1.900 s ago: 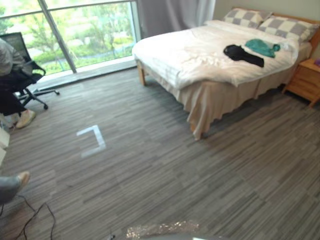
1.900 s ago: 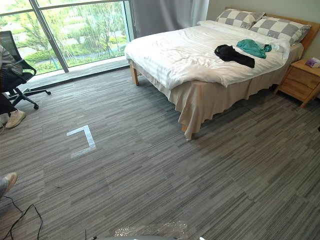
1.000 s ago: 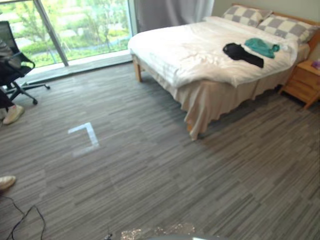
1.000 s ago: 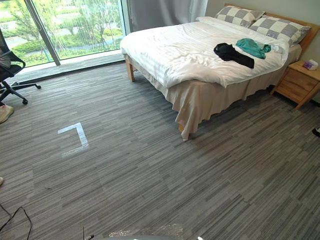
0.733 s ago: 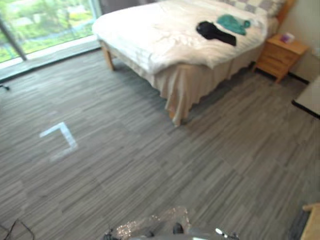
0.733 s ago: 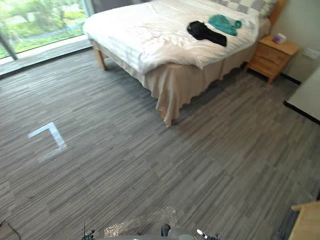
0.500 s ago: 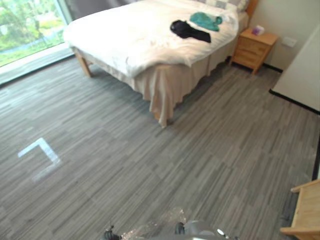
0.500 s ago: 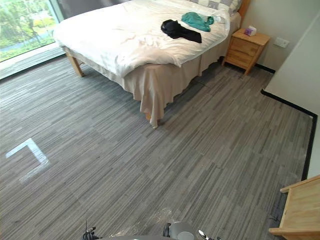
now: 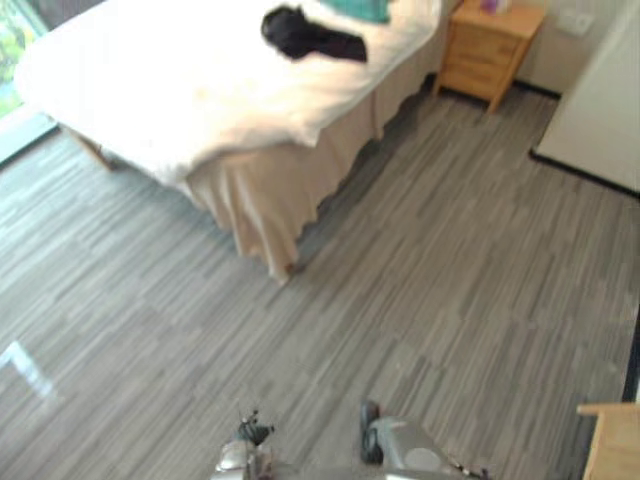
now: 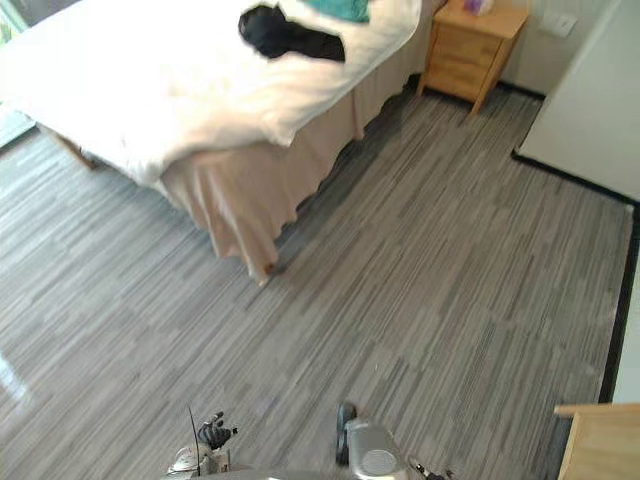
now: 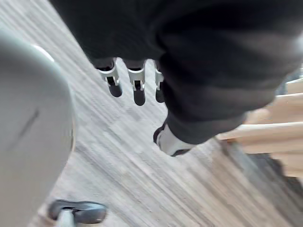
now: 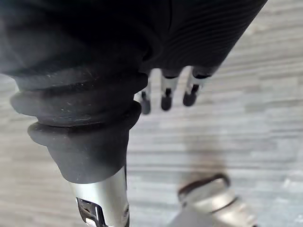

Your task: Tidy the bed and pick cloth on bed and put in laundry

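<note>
A black cloth (image 9: pixel 308 34) lies crumpled on the white duvet of the bed (image 9: pixel 170 95), near its head end. A teal cloth (image 9: pixel 356 8) lies just past it, cut off by the view's top edge. Both are far from my hands. My left hand (image 11: pixel 138 90) hangs over the grey floor in the left wrist view, fingers straight and holding nothing. In the right wrist view my right hand (image 12: pixel 165 97) hangs the same way, fingers relaxed and apart from any object.
A wooden nightstand (image 10: pixel 469 45) stands by the bed's head, with a small box on top. A pale wall panel (image 10: pixel 595 95) with a black base strip runs along the right. A wooden furniture corner (image 10: pixel 600 440) shows at the lower right. Striped grey carpet lies between me and the bed.
The camera has swung right and moved nearer the bed; the chair, most of the window and most of the floor tape mark have left the picture. The cloths lie as before.
</note>
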